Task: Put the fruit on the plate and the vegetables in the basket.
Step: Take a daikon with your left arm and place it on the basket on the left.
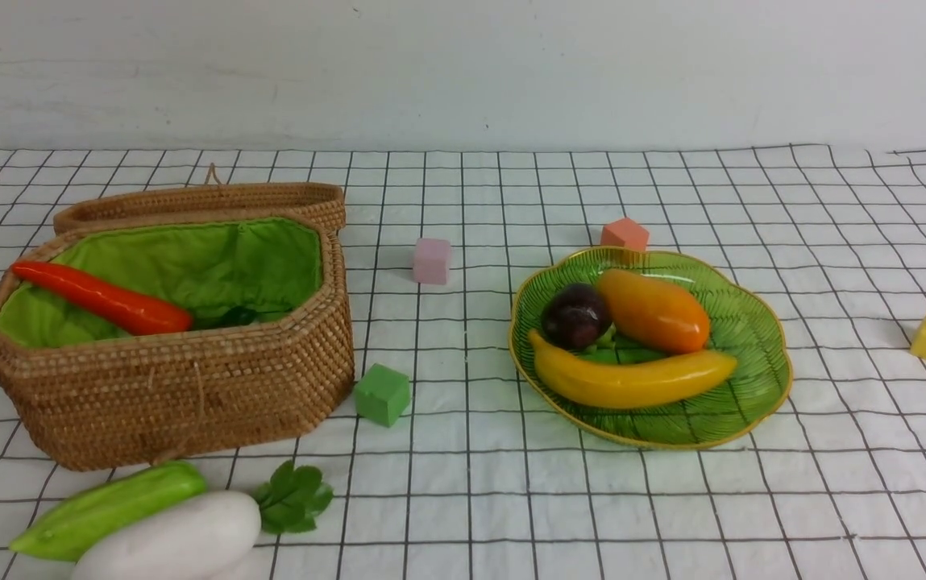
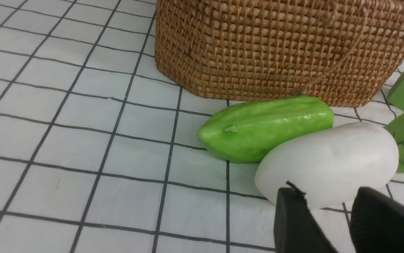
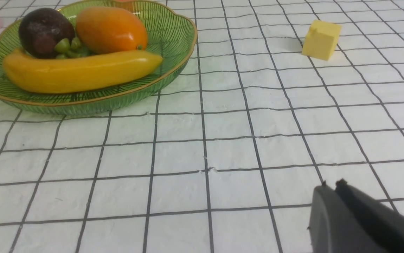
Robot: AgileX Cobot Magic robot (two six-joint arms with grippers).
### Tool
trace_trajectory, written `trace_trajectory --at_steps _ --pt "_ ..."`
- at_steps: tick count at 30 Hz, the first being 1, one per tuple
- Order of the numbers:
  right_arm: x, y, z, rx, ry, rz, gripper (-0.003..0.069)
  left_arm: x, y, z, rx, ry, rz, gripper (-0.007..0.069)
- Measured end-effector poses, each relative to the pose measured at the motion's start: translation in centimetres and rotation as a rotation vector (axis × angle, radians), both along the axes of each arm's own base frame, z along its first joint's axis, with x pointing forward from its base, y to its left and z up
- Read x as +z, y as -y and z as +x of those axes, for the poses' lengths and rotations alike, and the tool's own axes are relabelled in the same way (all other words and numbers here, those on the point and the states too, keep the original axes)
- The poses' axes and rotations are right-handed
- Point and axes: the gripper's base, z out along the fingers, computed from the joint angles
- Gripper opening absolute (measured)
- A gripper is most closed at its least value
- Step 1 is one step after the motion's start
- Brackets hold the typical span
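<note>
The radish (image 2: 328,161) looked smooth and rounded, so a pinch near its blunt end could have squeezed it out of my grip. It would likely have rolled into the cucumber (image 2: 265,128) lying close against it on the table (image 1: 511,499), just in front of the basket (image 1: 188,387). A low lift could also have caught the wicker rim, and the carrot (image 1: 100,298) already lay slantwise inside, leaving less room.

My left claw (image 2: 328,191) was spread, holding nothing, its tips in the air, short of and above the radish. My right claw (image 3: 332,184) was pressed together and empty, hanging over bare table well apart from the plate (image 1: 745,395).

That plate already held the mango (image 1: 654,310), the banana (image 1: 632,379) and the dark round fruit (image 1: 575,316).
</note>
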Motion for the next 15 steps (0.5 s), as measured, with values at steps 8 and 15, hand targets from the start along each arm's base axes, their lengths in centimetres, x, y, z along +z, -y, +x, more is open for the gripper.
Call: trace_trajectory --at_steps 8,15 --pt "0.01 0.0 0.0 0.0 0.001 0.0 0.0043 0.0 0.0 0.0 0.0 0.0 0.0 0.0239" --pt "0.01 0.0 0.0 0.0 0.001 0.0 0.0046 0.02 -0.13 0.01 -0.008 0.002 0.066 0.0239"
